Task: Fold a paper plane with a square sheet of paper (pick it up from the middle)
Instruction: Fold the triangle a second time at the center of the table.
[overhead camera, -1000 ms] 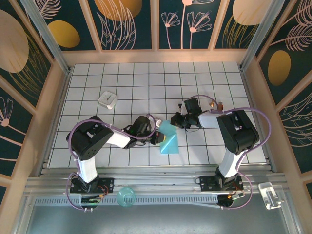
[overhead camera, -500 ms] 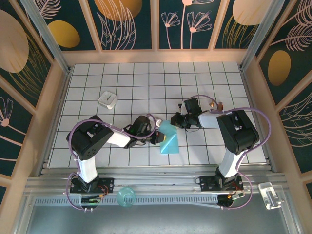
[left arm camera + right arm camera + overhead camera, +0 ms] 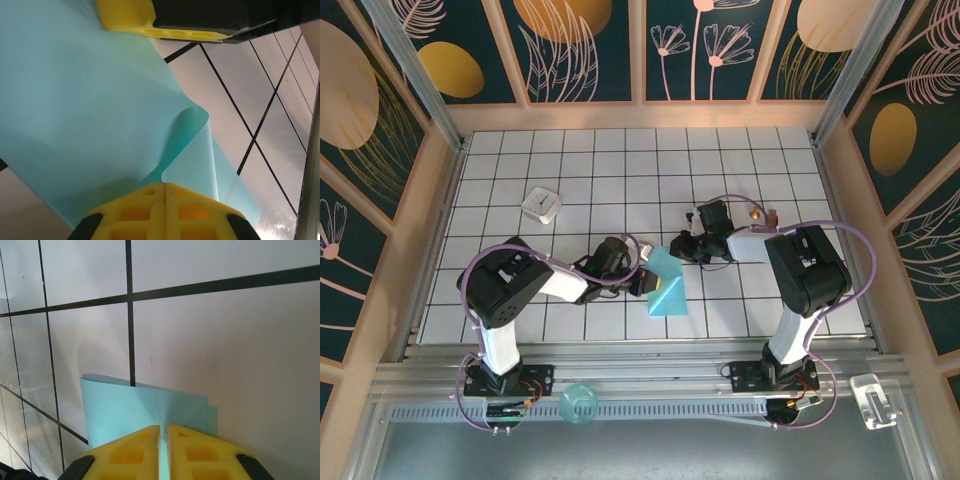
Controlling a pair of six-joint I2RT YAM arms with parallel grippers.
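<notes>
Square sheet of paper lies on table, middle, toward near edge, partly folded, between my two claws. Left gripper pinched tight on sheet's left edge; left wrist view: pads together, paper curling up just ahead. Right gripper slightly open at far corner, fingers around doubled blue edge. Long axis runs far-to-near, slightly tilted. Left claw at flank, right claw at far end. My guess: creasing comes next, both arms equally close.

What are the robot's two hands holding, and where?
The left gripper pinches the thin light-blue folded paper sheet at its left edge; the right gripper is slightly open around its far right edge.
</notes>
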